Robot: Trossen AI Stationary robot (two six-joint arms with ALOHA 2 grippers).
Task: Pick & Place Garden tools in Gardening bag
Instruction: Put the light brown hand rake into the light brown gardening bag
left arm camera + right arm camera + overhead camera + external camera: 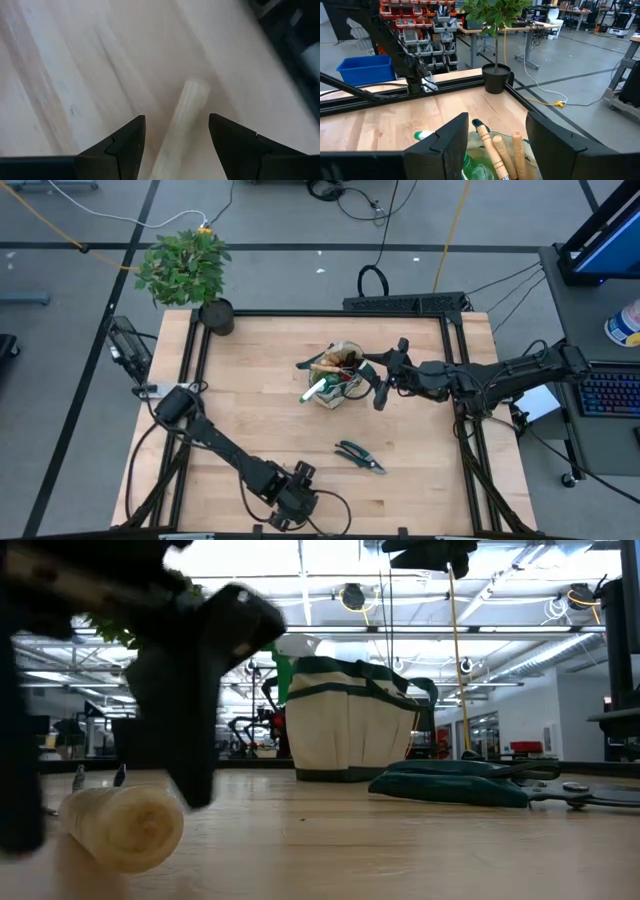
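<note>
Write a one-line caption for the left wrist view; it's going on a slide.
Left hand, fingers open, straddling a wooden tool handle lying on the table.

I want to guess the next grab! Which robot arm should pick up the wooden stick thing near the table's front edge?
Probably the left. Its gripper is open right over the wooden handle, one finger on each side. The right gripper, also open, is by the gardening bag, far from that handle.

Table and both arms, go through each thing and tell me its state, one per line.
Gardening bag: upright, wooden handles and sprayer sticking out.
Pruning shears: flat on the table, outside the bag.
Wooden-handled tool: lying on the table.
Left gripper: open, astride that handle.
Right gripper: open above the bag.
</note>
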